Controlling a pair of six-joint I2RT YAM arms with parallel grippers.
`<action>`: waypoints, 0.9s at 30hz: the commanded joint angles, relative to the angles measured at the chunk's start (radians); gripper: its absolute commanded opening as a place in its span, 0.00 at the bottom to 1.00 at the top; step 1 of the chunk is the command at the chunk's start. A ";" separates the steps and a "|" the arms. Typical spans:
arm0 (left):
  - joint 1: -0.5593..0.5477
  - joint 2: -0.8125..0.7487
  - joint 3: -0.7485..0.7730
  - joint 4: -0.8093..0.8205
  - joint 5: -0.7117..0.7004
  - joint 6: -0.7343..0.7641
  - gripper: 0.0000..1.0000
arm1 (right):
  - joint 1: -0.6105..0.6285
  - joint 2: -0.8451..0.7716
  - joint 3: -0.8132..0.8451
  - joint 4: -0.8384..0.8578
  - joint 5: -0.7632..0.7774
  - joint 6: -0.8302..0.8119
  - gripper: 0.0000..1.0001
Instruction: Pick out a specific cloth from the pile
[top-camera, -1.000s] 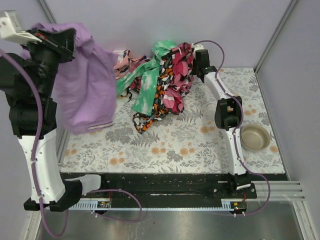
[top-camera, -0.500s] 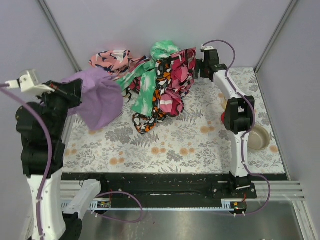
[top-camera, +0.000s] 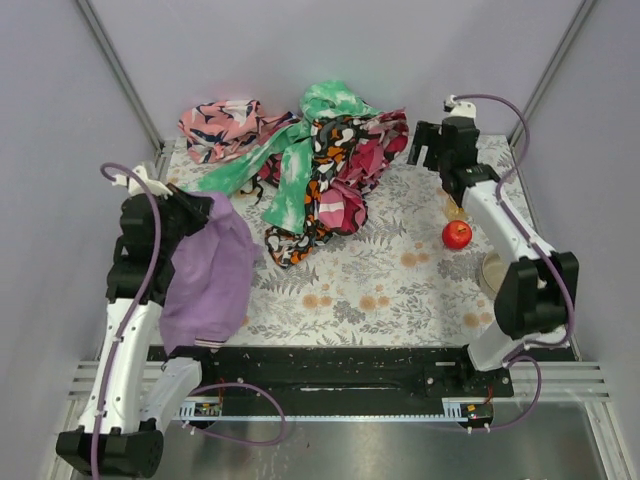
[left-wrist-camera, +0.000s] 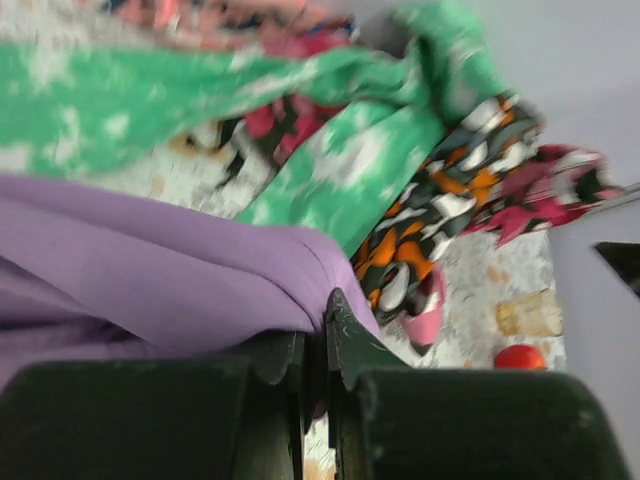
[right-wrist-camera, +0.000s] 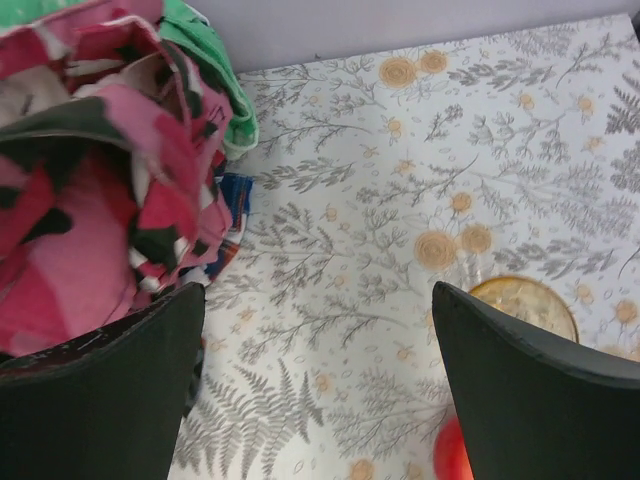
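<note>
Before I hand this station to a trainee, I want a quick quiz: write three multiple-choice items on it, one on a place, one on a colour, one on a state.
1. The red ball lies: A on the table, right of the pile; B on top of the pile; C in an end effector.
2. The cloth held by the left end effector is: A green; B lilac; C orange.
3. The right end effector is: A shut on fabric; B shut and empty; C open and empty.
Answers: 1 A, it rests on the bare table clear of the fabrics. 2 B, plain lilac fabric hangs from the shut fingers. 3 C, its fingers stand wide apart with only table between.
</note>
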 joint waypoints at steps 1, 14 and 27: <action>0.001 -0.030 -0.198 0.189 -0.033 -0.084 0.00 | 0.000 -0.190 -0.263 0.249 -0.032 0.185 0.99; 0.001 -0.024 -0.564 0.044 -0.221 -0.271 0.61 | 0.000 -0.459 -0.596 0.326 -0.155 0.291 1.00; 0.001 -0.423 -0.208 -0.082 -0.334 -0.149 0.99 | 0.000 -0.660 -0.682 0.179 -0.121 0.282 0.99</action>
